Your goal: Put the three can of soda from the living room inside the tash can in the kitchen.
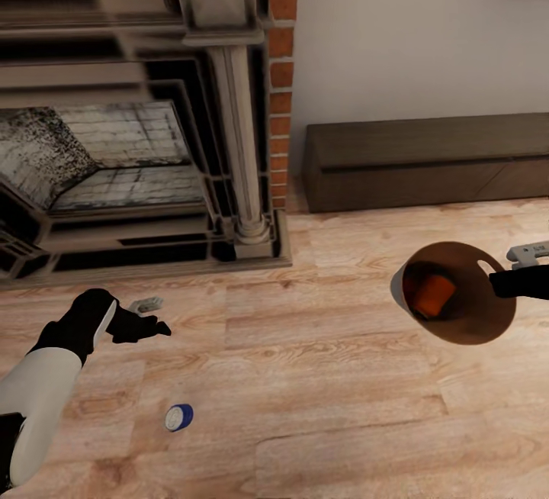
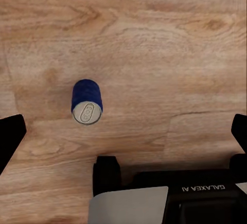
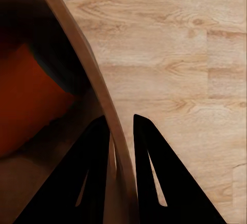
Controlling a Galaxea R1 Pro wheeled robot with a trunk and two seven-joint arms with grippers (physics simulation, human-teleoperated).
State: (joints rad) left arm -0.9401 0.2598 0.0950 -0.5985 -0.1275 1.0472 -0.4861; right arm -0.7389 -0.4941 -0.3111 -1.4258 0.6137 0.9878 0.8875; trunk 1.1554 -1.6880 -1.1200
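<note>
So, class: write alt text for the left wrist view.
A small dark blue cylindrical soda can with a grey metal top stands upright on the light wood floor, untouched. The open left gripper hovers above it, black fingertips wide apart.

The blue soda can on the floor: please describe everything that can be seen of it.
The blue soda can is a small cylinder with a dark blue wall and a grey metal top bearing a pull tab. It stands alone on the light wood floor, apart from everything else. The left tool hangs open above the floor, not touching it; in the left wrist view the can sits between its spread fingers.
</note>
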